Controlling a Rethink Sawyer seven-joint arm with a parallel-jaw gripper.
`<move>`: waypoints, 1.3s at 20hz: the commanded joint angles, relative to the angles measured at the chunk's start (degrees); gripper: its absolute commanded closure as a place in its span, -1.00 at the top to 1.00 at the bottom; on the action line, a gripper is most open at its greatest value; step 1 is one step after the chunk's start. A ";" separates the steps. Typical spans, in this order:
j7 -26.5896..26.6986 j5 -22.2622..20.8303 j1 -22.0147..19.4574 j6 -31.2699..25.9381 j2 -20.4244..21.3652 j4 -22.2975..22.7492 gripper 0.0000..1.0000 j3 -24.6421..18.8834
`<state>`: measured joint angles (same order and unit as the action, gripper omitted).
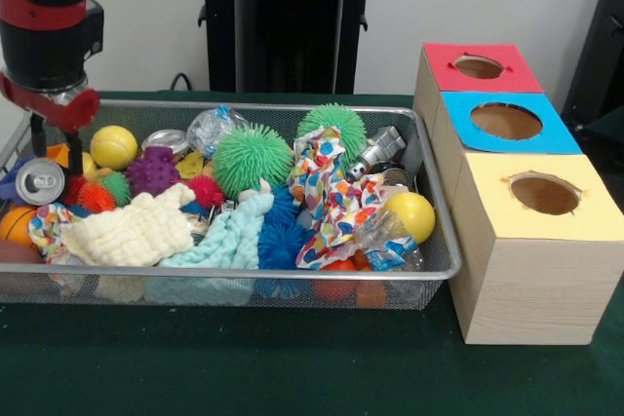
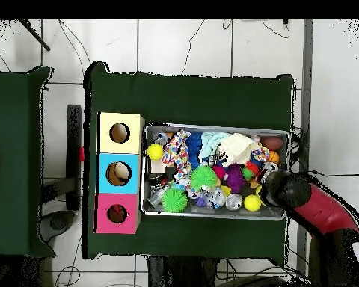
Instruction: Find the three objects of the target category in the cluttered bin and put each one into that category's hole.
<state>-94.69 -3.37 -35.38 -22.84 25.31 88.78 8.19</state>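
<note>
Silver can [image 1: 40, 181], top facing out, by the open gripper [image 1: 51, 151].

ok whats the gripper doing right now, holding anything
gripper: at the bin's end by the silver can; it is open and not holding the can.

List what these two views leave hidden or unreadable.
- Gripper: overhead, the arm hides it.
- Box hole contents: front view, the angle shows only dark insides.
- Bin bottom layer: both views, cloths and balls cover it.
- Can: front view, label unreadable.
</note>
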 commanded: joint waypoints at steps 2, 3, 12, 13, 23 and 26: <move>-8.22 -1.68 -0.20 9.18 -12.52 -6.92 1.00 -0.99; -8.10 -1.43 -0.26 9.02 -12.76 -7.18 1.00 -1.10; -10.03 0.21 0.50 8.48 -11.28 -4.52 1.00 -0.97; -9.82 0.24 0.36 8.11 -10.93 -4.21 1.00 -1.19; -14.89 3.09 7.60 -2.86 0.59 4.88 1.00 3.77; -16.69 4.92 11.22 -7.02 4.61 7.04 1.00 6.06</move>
<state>-94.98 -2.34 -30.09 -21.48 23.58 88.69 11.72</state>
